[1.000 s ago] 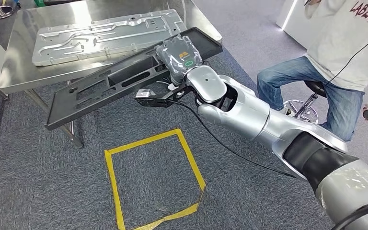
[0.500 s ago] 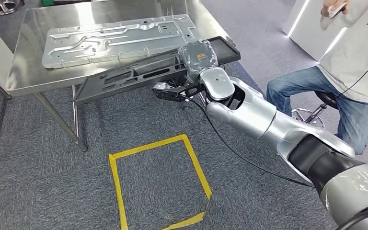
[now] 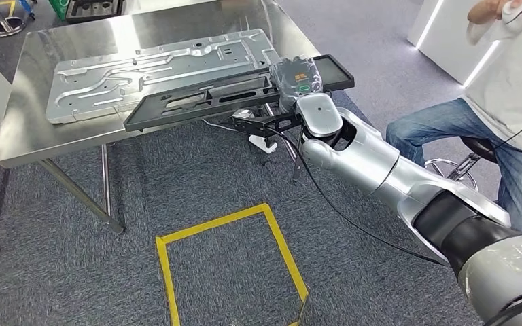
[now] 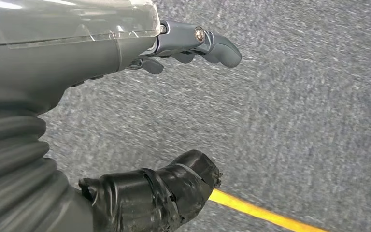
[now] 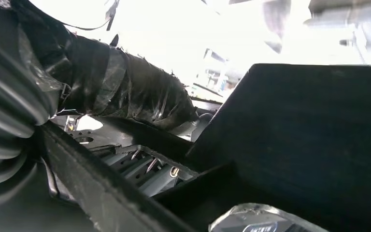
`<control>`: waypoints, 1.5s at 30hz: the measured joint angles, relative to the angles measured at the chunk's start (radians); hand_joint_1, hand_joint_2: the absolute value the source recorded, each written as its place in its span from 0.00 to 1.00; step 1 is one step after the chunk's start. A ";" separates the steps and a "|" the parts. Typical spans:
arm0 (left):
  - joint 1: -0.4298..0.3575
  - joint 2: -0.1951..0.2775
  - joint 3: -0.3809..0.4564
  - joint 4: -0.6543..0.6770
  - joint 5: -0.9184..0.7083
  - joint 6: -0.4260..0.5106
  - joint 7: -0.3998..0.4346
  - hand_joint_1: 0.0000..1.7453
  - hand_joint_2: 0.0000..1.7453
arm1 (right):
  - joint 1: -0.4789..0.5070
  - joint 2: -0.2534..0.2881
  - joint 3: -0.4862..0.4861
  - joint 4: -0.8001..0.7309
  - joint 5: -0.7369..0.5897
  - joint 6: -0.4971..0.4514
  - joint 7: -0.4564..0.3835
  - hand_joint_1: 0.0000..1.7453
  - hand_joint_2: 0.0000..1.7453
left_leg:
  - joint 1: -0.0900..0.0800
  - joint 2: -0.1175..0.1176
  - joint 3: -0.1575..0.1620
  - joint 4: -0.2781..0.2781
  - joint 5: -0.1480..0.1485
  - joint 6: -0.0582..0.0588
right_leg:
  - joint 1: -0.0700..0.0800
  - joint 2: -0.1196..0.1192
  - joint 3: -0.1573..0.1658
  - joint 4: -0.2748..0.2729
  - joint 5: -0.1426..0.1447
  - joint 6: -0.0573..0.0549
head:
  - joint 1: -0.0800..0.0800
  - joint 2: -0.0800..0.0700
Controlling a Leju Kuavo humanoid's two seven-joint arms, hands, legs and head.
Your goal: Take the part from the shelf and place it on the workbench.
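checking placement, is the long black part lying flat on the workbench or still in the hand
Not flat yet. The right hand grips the black part, which sits over the workbench edge and silver panel; contact unclear.

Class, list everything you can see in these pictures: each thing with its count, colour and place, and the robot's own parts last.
black part: one, long black frame, held over the workbench's front edge
metal panel: one, silver, flat on the workbench
workbench: one, steel, ahead
tape square: one, yellow, on grey carpet
person: one, jeans, seated at right
right hand: grey, grips the black part
left hand: grey, holds nothing, above carpet
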 joint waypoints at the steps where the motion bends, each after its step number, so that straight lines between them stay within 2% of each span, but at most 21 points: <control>1: 0.001 0.002 0.000 0.000 0.000 0.000 0.000 0.00 1.00 | 0.001 0.000 0.000 0.001 0.002 -0.010 -0.005 1.00 1.00 | -0.007 -0.002 0.007 -0.065 0.074 0.013 | 0.001 0.000 0.012 -0.001 -0.013 0.001 | 0.000 0.000; 3: 0.004 0.004 0.000 0.000 0.001 0.001 -0.001 0.00 1.00 | 0.001 0.003 0.000 0.003 0.009 -0.030 -0.018 1.00 1.00 | -0.020 -0.014 0.023 -0.149 0.197 0.035 | 0.003 0.005 0.030 -0.005 -0.035 0.009 | 0.000 0.000; 4: 0.006 0.005 0.000 0.000 0.002 0.002 -0.002 0.00 1.00 | 0.003 0.006 0.000 0.003 0.015 -0.039 -0.025 1.00 1.00 | -0.021 -0.020 0.031 -0.167 0.226 0.040 | 0.004 0.008 0.036 -0.001 -0.037 0.014 | 0.000 0.000; 6: 0.008 0.002 0.000 0.000 0.003 0.002 -0.003 0.00 1.00 | 0.004 0.010 0.000 -0.002 0.030 -0.053 -0.038 1.00 1.00 | -0.016 -0.022 0.057 -0.182 0.229 0.039 | 0.007 0.011 0.031 0.034 -0.023 0.023 | 0.002 0.000; 8: 0.004 0.000 -0.001 0.000 0.004 0.003 -0.004 0.00 1.00 | -0.001 0.012 0.000 -0.012 0.044 -0.067 -0.050 1.00 1.00 | -0.007 -0.019 0.082 -0.194 0.222 0.038 | 0.007 0.008 -0.020 0.128 -0.005 0.031 | 0.003 0.000; 10: -0.002 0.000 -0.002 0.000 0.004 0.003 -0.004 0.00 1.00 | -0.008 0.012 -0.001 -0.019 0.055 -0.081 -0.058 1.00 1.00 | -0.002 -0.019 0.099 -0.198 0.207 0.041 | 0.004 0.004 -0.098 0.236 -0.048 0.040 | 0.004 0.000; 12: -0.004 -0.001 -0.003 0.000 0.003 0.004 -0.003 0.00 1.00 | -0.009 0.012 -0.001 -0.022 0.062 -0.087 -0.064 1.00 1.00 | 0.001 -0.020 0.119 -0.197 0.187 0.039 | -0.001 0.003 -0.152 0.284 -0.126 0.047 | 0.004 0.000; 13: -0.002 -0.002 -0.004 0.000 0.003 0.004 -0.003 0.00 1.00 | -0.007 0.012 -0.002 -0.024 0.065 -0.088 -0.067 1.00 1.00 | 0.003 -0.021 0.132 -0.196 0.176 0.037 | -0.003 0.003 -0.162 0.271 -0.144 0.050 | 0.004 0.000; 14: -0.001 -0.004 -0.005 0.000 0.003 0.004 -0.002 0.00 1.00 | -0.005 0.012 -0.002 -0.025 0.067 -0.089 -0.069 1.00 1.00 | 0.004 -0.022 0.146 -0.194 0.164 0.035 | -0.005 0.002 -0.160 0.234 -0.132 0.052 | 0.004 0.000; 17: -0.001 -0.007 -0.005 0.000 0.003 0.004 -0.001 0.00 1.00 | -0.005 0.012 -0.002 -0.028 0.071 -0.091 -0.072 1.00 1.00 | 0.003 -0.024 0.173 -0.183 0.129 0.021 | -0.010 -0.001 -0.132 0.056 0.022 0.052 | 0.004 0.000; 18: -0.002 -0.007 -0.006 0.000 0.002 0.004 -0.001 0.00 1.00 | -0.005 0.012 -0.002 -0.030 0.072 -0.092 -0.073 1.00 1.00 | 0.002 -0.024 0.176 -0.179 0.118 0.014 | -0.009 -0.001 -0.127 0.021 0.062 0.046 | 0.003 0.000; 19: -0.004 -0.007 -0.006 0.000 0.002 0.004 0.000 0.00 1.00 | -0.005 0.012 -0.002 -0.032 0.072 -0.094 -0.074 1.00 1.00 | 0.000 -0.025 0.177 -0.173 0.111 0.008 | -0.008 -0.002 -0.124 0.005 0.080 0.039 | 0.002 0.000; 23: -0.006 -0.004 -0.006 0.000 -0.002 0.005 0.000 0.00 1.00 | -0.004 0.013 -0.002 -0.039 0.072 -0.096 -0.075 1.00 1.00 | 0.001 -0.015 0.169 -0.121 0.077 -0.010 | -0.013 -0.003 -0.093 0.009 0.070 0.011 | 0.000 0.000; 27: -0.007 -0.006 -0.009 0.000 -0.002 0.005 0.000 0.00 1.00 | -0.003 0.014 -0.003 -0.041 0.072 -0.095 -0.075 1.00 1.00 | 0.007 0.001 0.028 0.098 0.001 -0.021 | -0.004 -0.002 -0.060 0.009 0.040 -0.001 | -0.001 0.000; 29: -0.006 -0.006 -0.011 0.000 -0.002 0.005 0.000 0.00 1.00 | -0.001 0.015 -0.003 -0.041 0.072 -0.095 -0.075 1.00 1.00 | 0.002 0.001 0.009 0.072 0.029 -0.008 | 0.004 -0.001 -0.038 0.009 0.022 -0.004 | -0.001 0.000; 32: -0.005 -0.005 -0.012 0.000 -0.002 0.005 0.001 0.00 1.00 | -0.002 0.015 -0.003 -0.041 0.073 -0.096 -0.075 1.00 1.00 | -0.017 -0.001 0.061 -0.111 0.163 0.031 | 0.014 -0.001 -0.002 0.002 -0.003 -0.004 | 0.000 0.000; 34: -0.005 -0.004 -0.013 0.000 -0.002 0.005 0.001 0.00 1.00 | -0.003 0.015 -0.003 -0.041 0.073 -0.096 -0.075 1.00 1.00 | -0.028 -0.002 0.085 -0.173 0.203 0.049 | 0.010 -0.001 0.016 -0.011 -0.010 0.001 | 0.000 0.000; 38: -0.006 -0.003 -0.015 0.000 -0.002 0.005 0.003 0.00 1.00 | 0.000 0.014 -0.004 -0.042 0.078 -0.095 -0.076 1.00 1.00 | -0.027 -0.001 0.141 -0.227 0.198 0.065 | 0.004 -0.002 0.024 0.015 -0.010 0.018 | -0.002 0.000; 41: -0.011 -0.003 -0.018 0.000 -0.003 0.005 0.004 0.00 1.00 | -0.008 0.013 -0.012 -0.043 0.087 -0.095 -0.077 1.00 1.00 | -0.016 -0.002 0.168 -0.243 0.189 0.063 | -0.003 -0.001 -0.072 0.167 -0.070 0.035 | 0.000 0.000; 43: -0.011 -0.005 -0.020 0.000 -0.002 0.005 0.005 0.00 1.00 | -0.002 0.013 -0.016 -0.043 0.090 -0.095 -0.077 1.00 1.00 | -0.010 -0.005 0.177 -0.239 0.174 0.053 | -0.013 -0.001 -0.136 0.234 -0.095 0.051 | 0.000 0.000; 45: -0.006 -0.007 -0.021 0.000 0.000 0.005 0.007 0.00 1.00 | 0.008 0.013 -0.016 -0.042 0.090 -0.095 -0.077 1.00 1.00 | 0.001 -0.008 0.190 -0.226 0.153 0.038 | -0.023 -0.002 -0.139 0.176 -0.036 0.066 | 0.000 0.000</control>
